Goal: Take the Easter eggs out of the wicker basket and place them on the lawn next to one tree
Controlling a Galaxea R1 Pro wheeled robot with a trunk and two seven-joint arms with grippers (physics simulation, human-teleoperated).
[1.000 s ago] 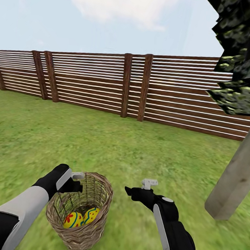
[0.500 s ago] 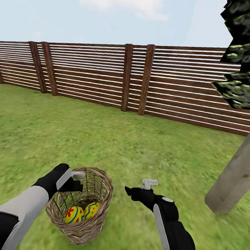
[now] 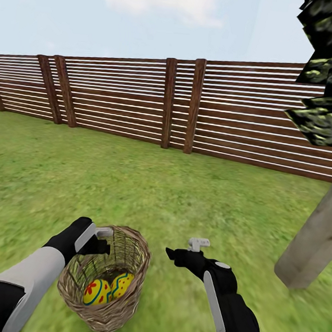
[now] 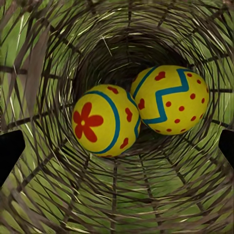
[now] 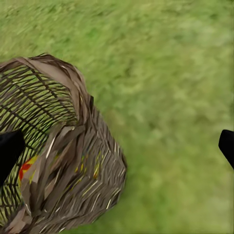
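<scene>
Left fingers (image 3: 104, 232) spread, empty over basket (image 3: 123, 313), two eggs (image 4: 105, 119) straight below; right fingers (image 3: 198, 244) spread, empty beside.

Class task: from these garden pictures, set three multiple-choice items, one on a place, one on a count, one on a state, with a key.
1. The tree trunk stands to which side of the wicker basket?
A. the robot's right
B. the robot's left
C. behind the fence

2. How many eggs show in the basket?
A. none
B. two
C. five

3. The basket is
A. upside down
B. flattened
C. upright with eggs inside

Key: 1 A, head view shows it. 2 B, the flower egg and zigzag egg. 3 C, its mouth faces up.
</scene>
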